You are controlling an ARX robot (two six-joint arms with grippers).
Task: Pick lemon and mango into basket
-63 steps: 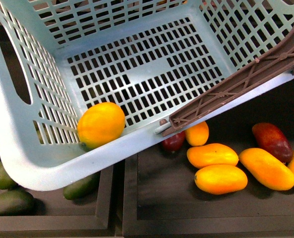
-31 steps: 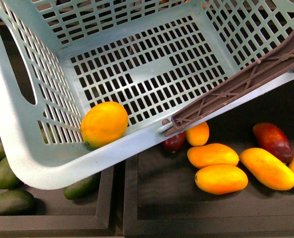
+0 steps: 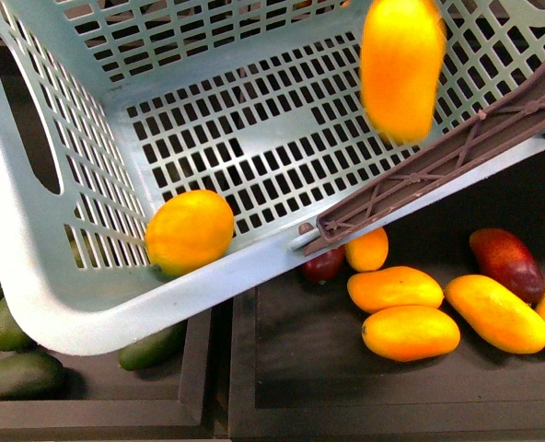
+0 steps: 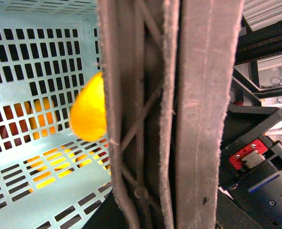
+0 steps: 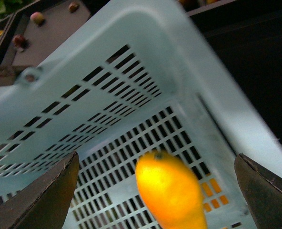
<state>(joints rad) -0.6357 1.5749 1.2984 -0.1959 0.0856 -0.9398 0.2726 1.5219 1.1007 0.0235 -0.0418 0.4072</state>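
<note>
The light blue-green basket [image 3: 33, 276] hangs tilted and fills most of the front view. The lemon [image 3: 189, 232] lies in its low near corner. The mango [image 3: 401, 66] is blurred in mid-air above the basket floor, touching no gripper. My left gripper [image 4: 162, 214] is shut on the basket's brown handle [image 4: 188, 119], with the mango [image 4: 88, 112] behind it. My right gripper [image 5: 155, 195] is open over the basket [image 5: 146, 52]. The mango [image 5: 169, 195] is between and beyond its spread fingers [image 5: 41, 195], apart from both.
Under the basket, a dark tray [image 3: 309, 368] holds several loose orange-yellow mangoes [image 3: 411, 332] and a dark red mango [image 3: 504, 261]. Green avocados [image 3: 19, 375] lie in the tray at the lower left. The brown handle [image 3: 457, 157] crosses the basket's right side.
The mango has come into view from above, blurred, over the basket floor. The basket has shifted slightly. The lemon stays in its corner.
</note>
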